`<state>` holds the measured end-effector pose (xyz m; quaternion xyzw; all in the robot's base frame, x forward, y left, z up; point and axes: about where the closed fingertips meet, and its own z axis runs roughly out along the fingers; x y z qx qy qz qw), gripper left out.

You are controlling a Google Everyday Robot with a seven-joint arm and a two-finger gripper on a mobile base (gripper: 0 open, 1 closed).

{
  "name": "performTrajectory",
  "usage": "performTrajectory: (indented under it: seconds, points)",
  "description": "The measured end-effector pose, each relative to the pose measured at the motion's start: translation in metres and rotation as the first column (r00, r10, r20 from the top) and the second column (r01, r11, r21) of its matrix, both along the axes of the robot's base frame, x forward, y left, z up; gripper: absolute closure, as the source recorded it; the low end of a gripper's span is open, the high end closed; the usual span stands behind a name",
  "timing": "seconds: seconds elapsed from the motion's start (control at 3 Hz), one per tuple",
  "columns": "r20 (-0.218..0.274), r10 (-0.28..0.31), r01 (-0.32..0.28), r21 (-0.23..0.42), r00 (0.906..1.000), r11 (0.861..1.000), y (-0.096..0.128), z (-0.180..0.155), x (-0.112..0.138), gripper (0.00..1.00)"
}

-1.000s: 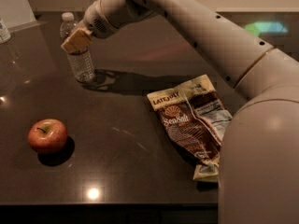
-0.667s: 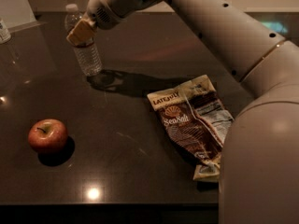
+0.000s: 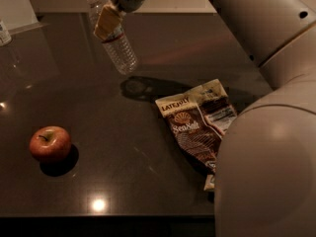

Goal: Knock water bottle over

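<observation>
The water bottle [image 3: 117,44], clear and ribbed with a white cap, hangs tilted above the dark table [image 3: 123,172]. Its cap points up and left, its base down and right, and its shadow lies on the table below. My gripper [image 3: 107,19] reaches in from the top and is shut on the bottle's upper part, with a tan finger pad [image 3: 105,22] lying across it. The arm runs up and to the right, out of the frame.
A red apple [image 3: 49,143] sits at the front left. A brown sea-salt chip bag [image 3: 197,125] lies flat right of centre, partly behind my arm's large body [image 3: 266,172]. A small pale container [image 3: 4,32] stands at the far left edge. The table's front edge runs along the bottom.
The bottle stood upright on the table with the gripper at its neck. It has since risen and moved right with the gripper, and it now tilts clear of the surface.
</observation>
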<state>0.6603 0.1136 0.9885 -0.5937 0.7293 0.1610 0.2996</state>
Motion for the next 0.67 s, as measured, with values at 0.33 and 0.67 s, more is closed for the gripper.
performTrajectory:
  seconds: [0.33, 0.67]
  points:
    - [-0.043, -0.008, 0.001, -0.164, 0.9991, 0.986, -0.038, -0.017, -0.008, 1.00]
    - [-0.068, -0.005, -0.016, -0.301, 0.9977, 0.954, -0.071, -0.035, -0.014, 1.00]
